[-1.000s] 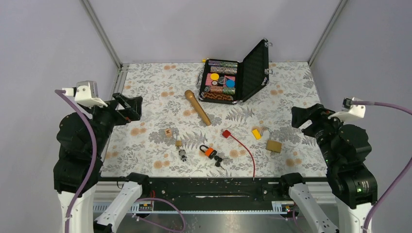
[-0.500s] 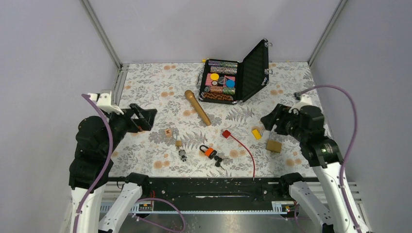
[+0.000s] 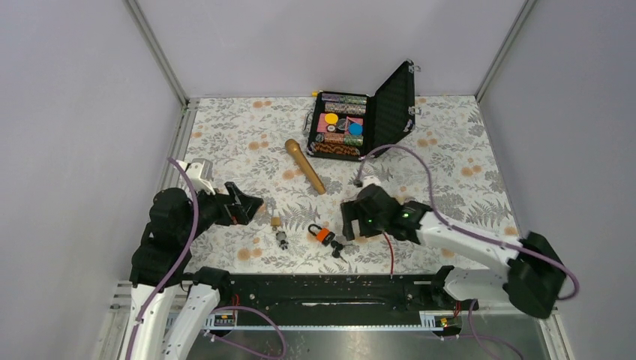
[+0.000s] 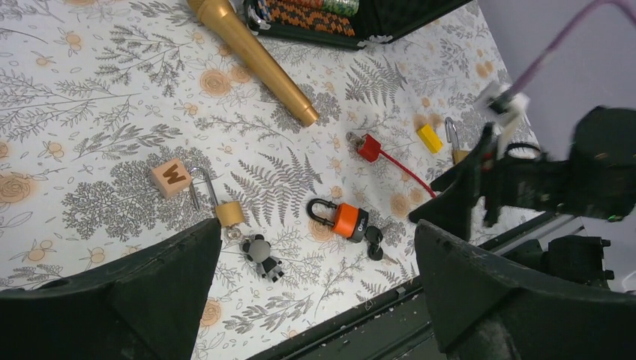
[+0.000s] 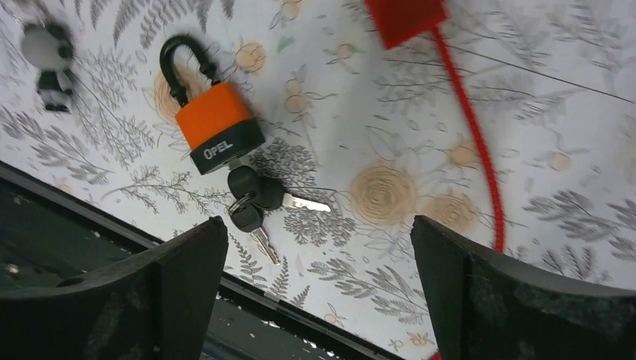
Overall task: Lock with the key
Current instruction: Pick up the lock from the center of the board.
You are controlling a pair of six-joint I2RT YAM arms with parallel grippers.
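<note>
The orange padlock [image 5: 217,127] lies flat on the flowered table cloth [image 5: 525,112], near the front edge of the table, with its black shackle pointing away from the arms. On the black lower band of its body I can read the white word "OPEL". The keys [image 5: 255,199] with black heads lie just below it on a small ring. One head touches the bottom of the body, but I cannot tell if that key is in the keyhole.

The right gripper [image 5: 319,300] hangs above the padlock and keys. Its fingers are wide apart and hold nothing. The left gripper [image 4: 315,300] is further to the left. It is also spread wide and also holds nothing.

To the right of the padlock runs a red cable [image 5: 472,142] with a red tag [image 5: 405,19]. To the left there is a small panda figure [image 4: 259,251]. Near the panda stands a wooden cube [image 4: 170,177] with the letter "W" on it, just beside a small brass padlock [image 4: 225,212]. Further back lie a golden stick [image 4: 251,56] and an open black case [image 3: 394,105] with coloured chips.
</note>
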